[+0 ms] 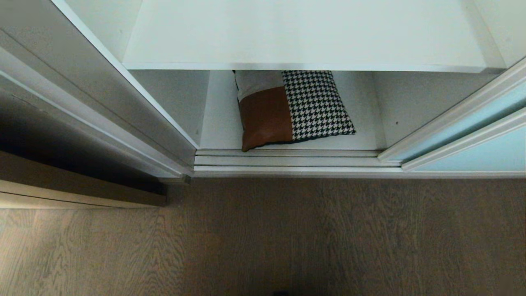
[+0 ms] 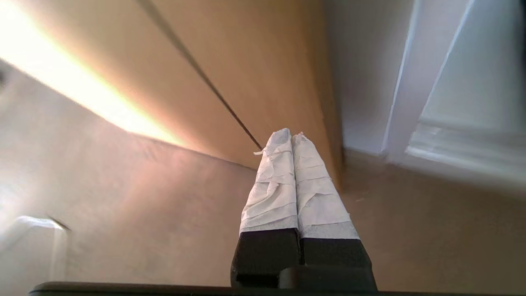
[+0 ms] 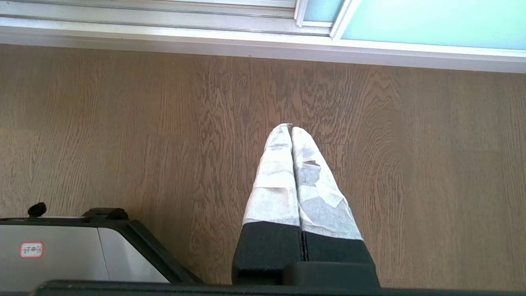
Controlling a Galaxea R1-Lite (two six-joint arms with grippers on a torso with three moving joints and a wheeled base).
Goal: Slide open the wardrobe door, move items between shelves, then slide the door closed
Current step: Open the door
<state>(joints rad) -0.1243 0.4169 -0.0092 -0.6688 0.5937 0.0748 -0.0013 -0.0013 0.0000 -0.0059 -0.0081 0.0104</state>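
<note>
The wardrobe stands open in the head view. A patchwork cushion [image 1: 287, 109], houndstooth, rust-brown and beige-grey, lies on the lowest white shelf [image 1: 370, 142]. Above it a bare white shelf [image 1: 304, 37] spans the compartment. The pale aqua sliding wardrobe door [image 1: 481, 152] is pushed to the right; its glass also shows in the right wrist view [image 3: 431, 20]. Neither arm shows in the head view. My left gripper [image 2: 291, 133] is shut and empty, pointing at a tan panel beside the wardrobe's white frame [image 2: 404, 82]. My right gripper [image 3: 289, 126] is shut and empty over the wooden floor.
Wood-grain floor [image 1: 287, 238] lies in front of the wardrobe's white bottom track [image 1: 287, 162]. A grey-brown side panel [image 1: 61, 102] stands to the left of the opening. Part of my white-and-black base [image 3: 61, 250] shows in the right wrist view.
</note>
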